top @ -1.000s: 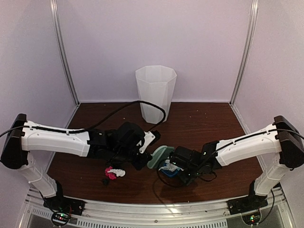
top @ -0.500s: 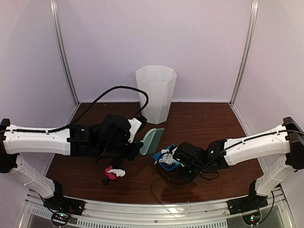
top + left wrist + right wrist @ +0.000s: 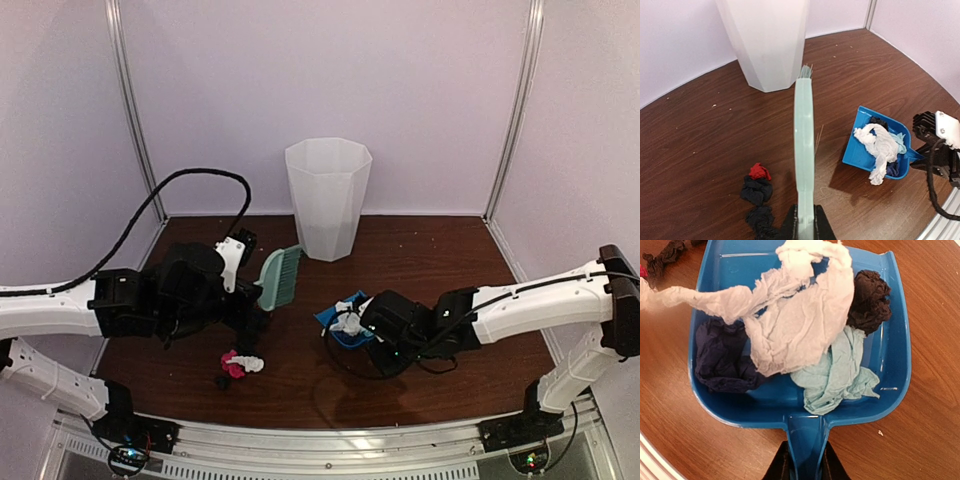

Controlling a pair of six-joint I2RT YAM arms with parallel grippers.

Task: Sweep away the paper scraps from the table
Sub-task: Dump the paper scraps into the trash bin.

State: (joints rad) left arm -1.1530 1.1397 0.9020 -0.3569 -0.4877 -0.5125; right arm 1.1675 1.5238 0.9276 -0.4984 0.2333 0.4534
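On your dark wood table (image 3: 430,250), between pale lilac walls (image 3: 420,100), a white bin (image 3: 327,198) stands at 12 o'clock. Your left gripper (image 3: 804,225) clamps the brush (image 3: 803,150); your right gripper (image 3: 803,460) pinches the dustpan (image 3: 740,265) by its handle. Some paper scraps (image 3: 790,325) fill the pan; more lie at 7 o'clock, the white one out of sight in the left wrist view.

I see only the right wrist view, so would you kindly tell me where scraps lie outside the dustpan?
Observer: A small pile of paper scraps lies on the table, on the left arm's side of the dustpan.
Operator: Thank you. Where is the brush?
Observer: The left claw is shut on the brush, whose far end points toward the back wall.
Operator: Is there anywhere to empty the pan?
Observer: Yes, a white bin stands upright at the back of the table.
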